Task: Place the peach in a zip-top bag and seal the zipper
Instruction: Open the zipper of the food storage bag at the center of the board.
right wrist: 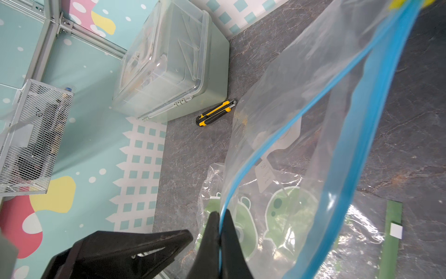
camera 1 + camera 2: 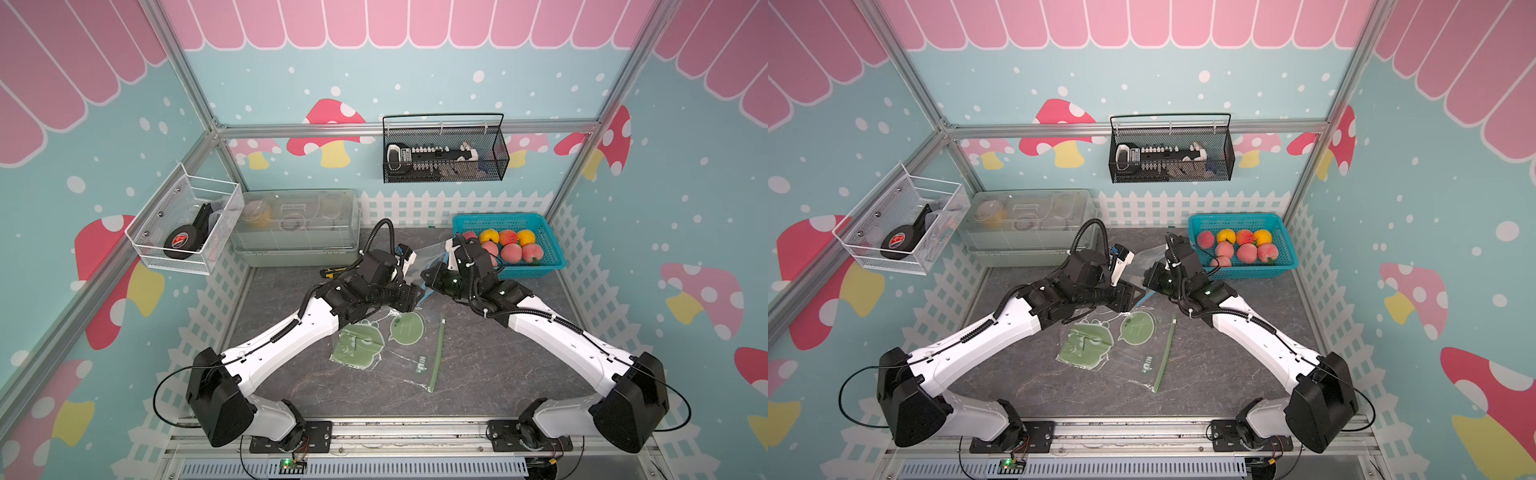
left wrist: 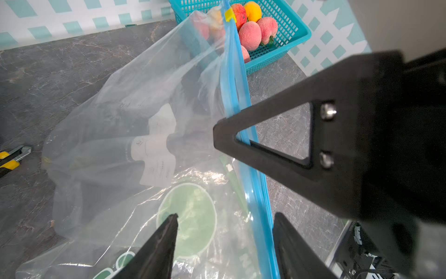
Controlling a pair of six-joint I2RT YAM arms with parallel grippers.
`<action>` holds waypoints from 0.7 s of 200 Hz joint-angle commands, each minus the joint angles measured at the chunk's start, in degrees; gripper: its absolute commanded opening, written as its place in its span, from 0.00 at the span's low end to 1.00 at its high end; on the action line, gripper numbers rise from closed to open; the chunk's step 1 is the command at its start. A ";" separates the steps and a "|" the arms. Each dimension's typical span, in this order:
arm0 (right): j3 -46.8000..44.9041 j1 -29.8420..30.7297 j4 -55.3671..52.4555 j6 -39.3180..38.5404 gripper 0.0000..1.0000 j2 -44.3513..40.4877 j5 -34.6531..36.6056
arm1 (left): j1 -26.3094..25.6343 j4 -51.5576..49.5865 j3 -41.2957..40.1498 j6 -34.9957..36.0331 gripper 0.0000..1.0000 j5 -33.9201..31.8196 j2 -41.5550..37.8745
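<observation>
A clear zip-top bag with a blue zipper strip hangs between both arms above the table. My right gripper is shut on the blue zipper edge. My left gripper is open, one finger on each side of the bag's zipper edge, with a gap showing. Several peaches lie in the teal basket at the back right, just beyond the right gripper. No peach is in the bag.
A second bag with green print lies flat on the table under the held one. A yellow utility knife lies beside a clear lidded box at the back left. Wire baskets hang on the walls.
</observation>
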 commanded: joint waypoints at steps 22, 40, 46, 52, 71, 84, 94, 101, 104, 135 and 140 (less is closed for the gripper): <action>1.19 0.97 1.47 2.97 0.00 0.34 1.68 | -1.00 3.09 1.80 1.25 0.60 -1.73 1.10; 1.20 1.19 1.38 3.23 0.00 0.35 1.98 | -1.18 3.22 1.71 1.54 0.57 -4.35 1.19; 1.11 1.24 1.39 3.32 0.00 0.27 2.04 | -1.27 3.18 1.63 1.83 0.56 -4.97 1.28; 1.11 1.24 1.39 3.41 0.00 0.26 2.14 | -1.34 3.15 1.60 1.89 0.54 -5.61 1.28; 1.02 1.33 1.47 3.66 0.00 0.20 2.09 | -1.84 3.27 1.19 2.68 0.49 -6.73 1.44; 1.02 1.32 1.59 3.80 0.00 0.34 2.15 | -2.27 3.27 1.18 3.38 0.49 -5.93 1.80; 1.02 1.32 1.84 3.94 0.00 0.39 2.02 | -2.68 3.31 1.27 3.62 0.49 -5.91 2.09; 1.11 1.33 1.88 3.90 0.00 0.48 1.82 | -2.85 3.23 1.28 3.27 0.48 -6.87 2.32; 1.18 1.33 1.84 3.90 0.00 0.48 1.81 | -2.92 3.27 1.27 3.04 0.47 -7.25 2.33; 1.11 1.41 1.50 3.97 0.00 0.62 1.86 | -3.11 3.60 1.23 2.82 0.35 -9.00 2.86; 1.15 1.41 1.45 4.02 0.00 0.62 1.81 | -3.16 3.66 1.27 2.77 0.32 -9.35 2.95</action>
